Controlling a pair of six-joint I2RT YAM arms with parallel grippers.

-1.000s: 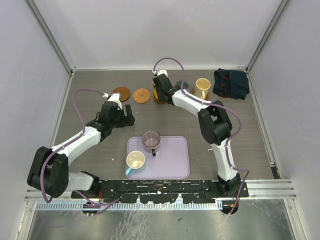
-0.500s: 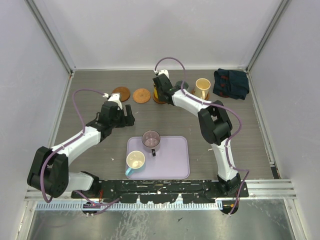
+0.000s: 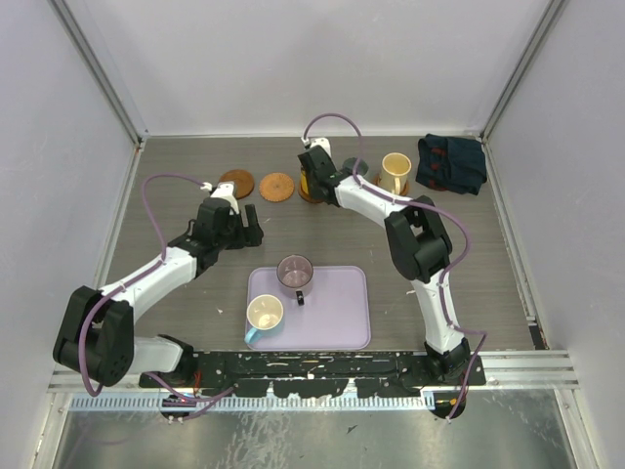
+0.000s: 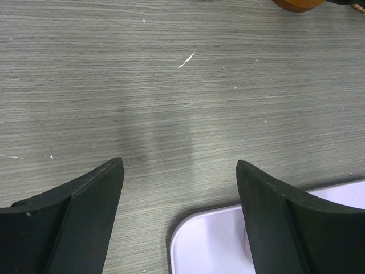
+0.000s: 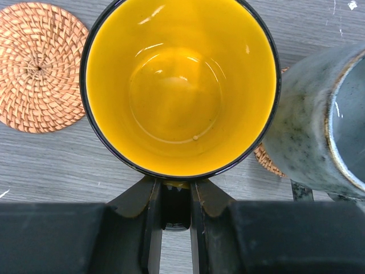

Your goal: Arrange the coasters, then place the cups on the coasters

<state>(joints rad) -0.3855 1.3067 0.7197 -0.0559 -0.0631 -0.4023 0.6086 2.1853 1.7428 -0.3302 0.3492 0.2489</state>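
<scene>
My right gripper (image 5: pixel 175 205) is shut on the handle of the bright yellow-orange cup (image 5: pixel 179 85), which stands upright at the back middle of the table (image 3: pixel 311 186). A light woven coaster (image 5: pixel 40 65) lies just left of it. To its right the grey-teal cup (image 5: pixel 319 125) sits on a coaster (image 5: pixel 265 157). Two bare coasters (image 3: pixel 236 183) (image 3: pixel 277 187) lie side by side. The cream-beige cup (image 3: pixel 395 172) stands further right. My left gripper (image 4: pixel 178 165) hangs open and empty over bare table at the tray's far left corner.
The lavender tray (image 3: pixel 337 313) near the front holds the purple-grey cup (image 3: pixel 295 273) and the cream and light-blue cup (image 3: pixel 265 315). A dark blue cloth (image 3: pixel 451 162) lies at the back right. Grey walls close in the table on three sides.
</scene>
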